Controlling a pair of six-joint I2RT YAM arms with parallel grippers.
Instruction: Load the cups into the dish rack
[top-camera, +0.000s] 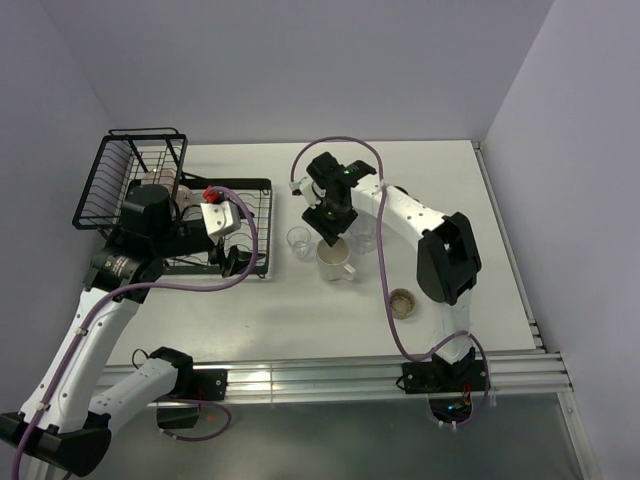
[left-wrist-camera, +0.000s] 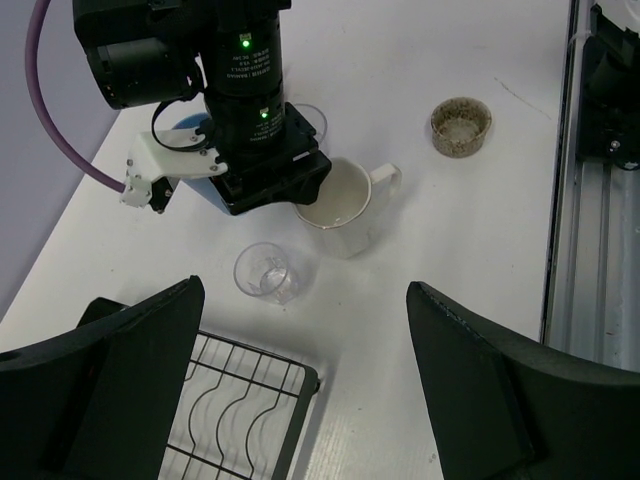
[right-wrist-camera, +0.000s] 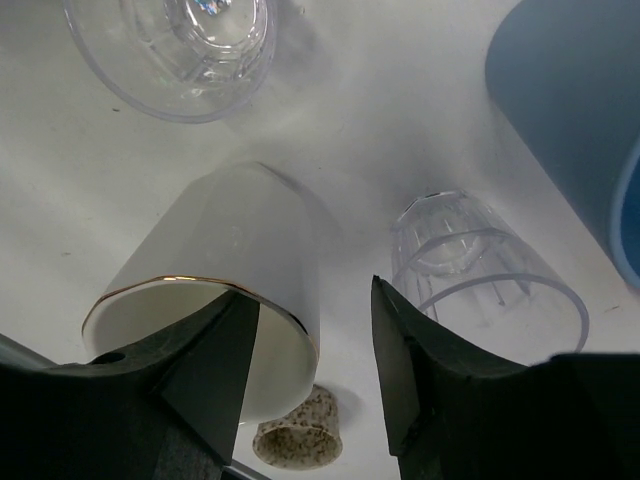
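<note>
Where white table (top-camera: 450, 180) meets pale lilac walls (top-camera: 300, 60), left jaws wide, empty; right jaws half-open astride cream mug (right-wrist-camera: 235, 250) rim.

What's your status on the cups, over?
Left end effector open, empty, at dish rack corner. Right end effector open, astride rim of cream mug. Mug upright on table, not racked. Clear glass close beside outer finger.

Bright, even overhead light; soft shadows on the table (top-camera: 480, 220). Small glints on the clear glass (right-wrist-camera: 180, 50).
</note>
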